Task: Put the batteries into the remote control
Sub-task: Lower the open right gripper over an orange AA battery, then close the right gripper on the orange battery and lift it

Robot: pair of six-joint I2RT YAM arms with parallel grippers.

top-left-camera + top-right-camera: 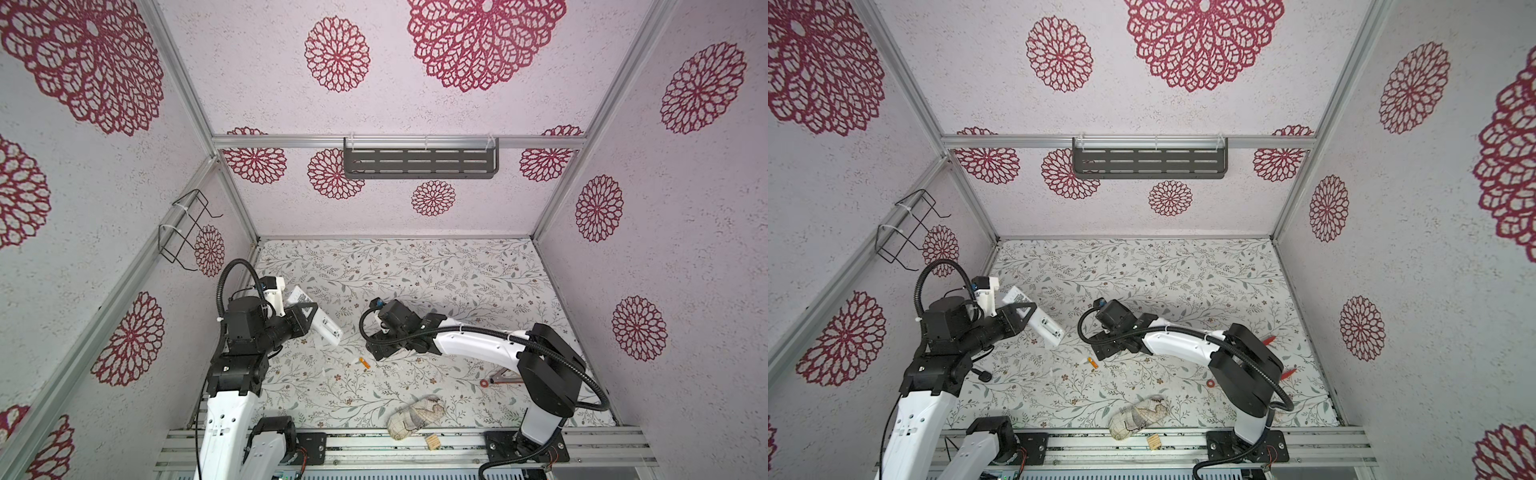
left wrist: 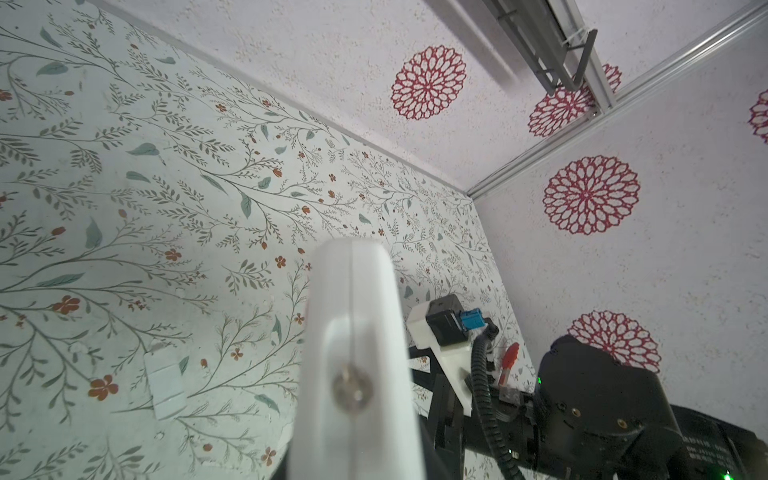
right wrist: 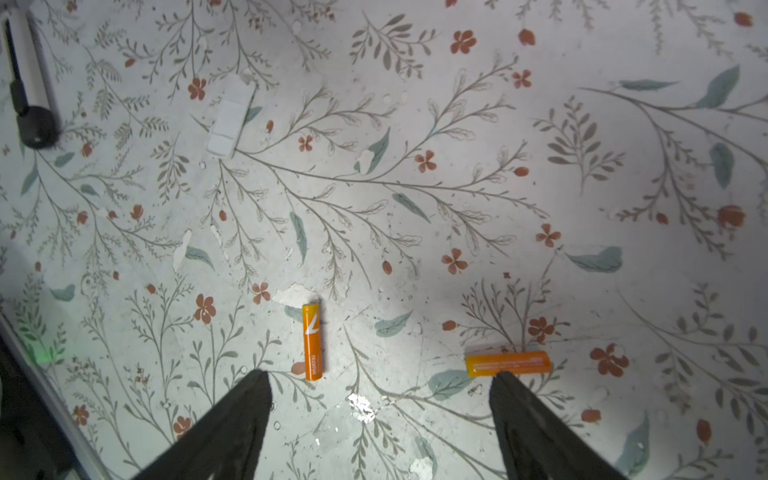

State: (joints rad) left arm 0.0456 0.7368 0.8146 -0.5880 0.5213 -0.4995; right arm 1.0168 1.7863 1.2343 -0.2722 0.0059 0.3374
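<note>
Remote control (image 1: 327, 327) pinched in left hand (image 1: 307, 312), right hand (image 3: 380, 373) spread just above batteries (image 3: 313, 340)

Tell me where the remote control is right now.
In both top views the remote control is left of centre, held up by the left gripper; a battery lies nearby to its right.

The floral-papered table (image 1: 415, 266) is carrying two orange batteries (image 3: 313, 340) (image 3: 508, 363) lying near each other, a flat white piece (image 3: 230, 124), possibly a battery cover, a cloth bundle (image 1: 415, 415) and a ring-ended tool (image 1: 484, 381).
</note>
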